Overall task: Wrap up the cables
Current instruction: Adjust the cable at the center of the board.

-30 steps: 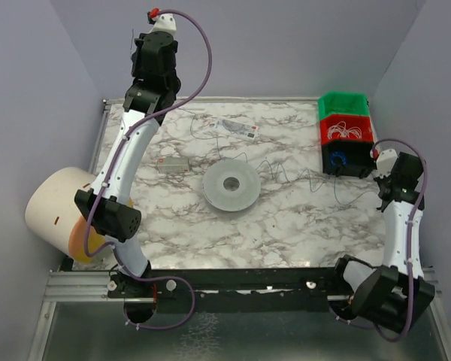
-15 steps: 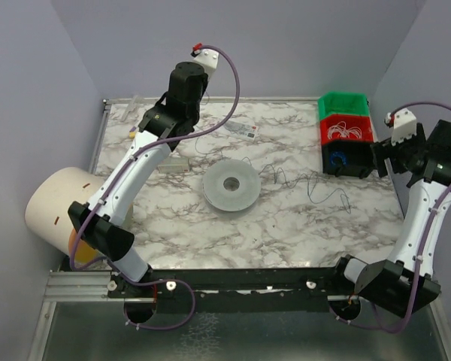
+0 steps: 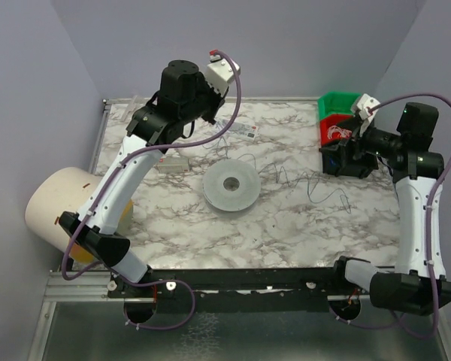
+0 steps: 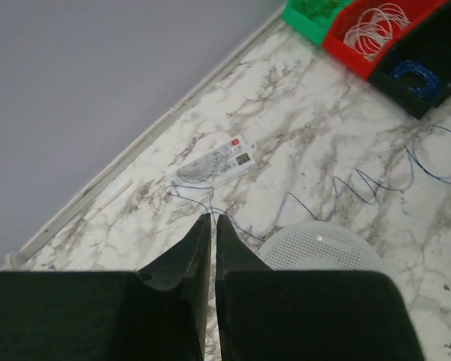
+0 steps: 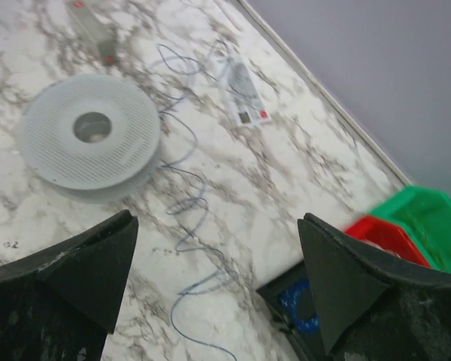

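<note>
The cables (image 5: pixel 195 201) lie in kinky squiggles across the middle of the marble surface (image 3: pixel 286 226), from the card (image 3: pixel 239 129) past the white spool (image 3: pixel 231 184) toward the right. The card's print, with red marks, is too small to read. The left hand (image 4: pixel 213 219) is closed, the wire meeting its tips. The right hand (image 5: pixel 216 226) gapes wide, holding nothing, by the green (image 3: pixel 344 101), red and black bins at upper right.

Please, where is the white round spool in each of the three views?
Top external: the white spool is at the picture's centre.
Left wrist: the spool is low, right of centre.
Right wrist: the spool is upper left.
Shared landmark: the printed card, near the spool in all three.
</note>
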Tool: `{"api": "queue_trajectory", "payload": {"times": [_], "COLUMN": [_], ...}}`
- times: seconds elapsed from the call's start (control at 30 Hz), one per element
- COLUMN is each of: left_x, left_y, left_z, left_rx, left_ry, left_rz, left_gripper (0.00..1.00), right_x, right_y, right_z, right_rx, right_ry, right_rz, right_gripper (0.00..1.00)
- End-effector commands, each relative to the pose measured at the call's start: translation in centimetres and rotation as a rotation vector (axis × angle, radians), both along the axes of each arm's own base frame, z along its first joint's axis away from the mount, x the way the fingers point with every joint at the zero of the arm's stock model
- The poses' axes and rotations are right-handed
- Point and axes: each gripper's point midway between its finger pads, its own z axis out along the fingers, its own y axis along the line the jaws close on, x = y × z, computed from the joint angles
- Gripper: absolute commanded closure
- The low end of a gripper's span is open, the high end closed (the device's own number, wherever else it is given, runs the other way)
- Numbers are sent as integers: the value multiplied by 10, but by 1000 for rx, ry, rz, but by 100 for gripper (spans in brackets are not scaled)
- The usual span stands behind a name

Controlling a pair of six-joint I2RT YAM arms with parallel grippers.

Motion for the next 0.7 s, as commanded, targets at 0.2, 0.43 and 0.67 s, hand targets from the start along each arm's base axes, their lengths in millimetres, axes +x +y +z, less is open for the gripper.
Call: {"api": "queue_trajectory", "payload": {"times": [0.2, 0.43, 0.67], "left_x": [18, 57, 96], "left_y": [19, 59, 43], "left_z": [-57, -113, -152], "left_rx": [59, 60, 44], "left_ry": [82, 149, 158], "left_rz": [121, 283, 301], "left_gripper": [95, 77, 56], "right_x": [20, 85, 149], "right_y": [94, 120, 113], "right_z": [-22, -82, -116], "right_rx": [117, 77, 73], "right_ry": [-32, 65, 262], "right_rz": [228, 11, -211], "right_gripper": [7, 7, 10]}}
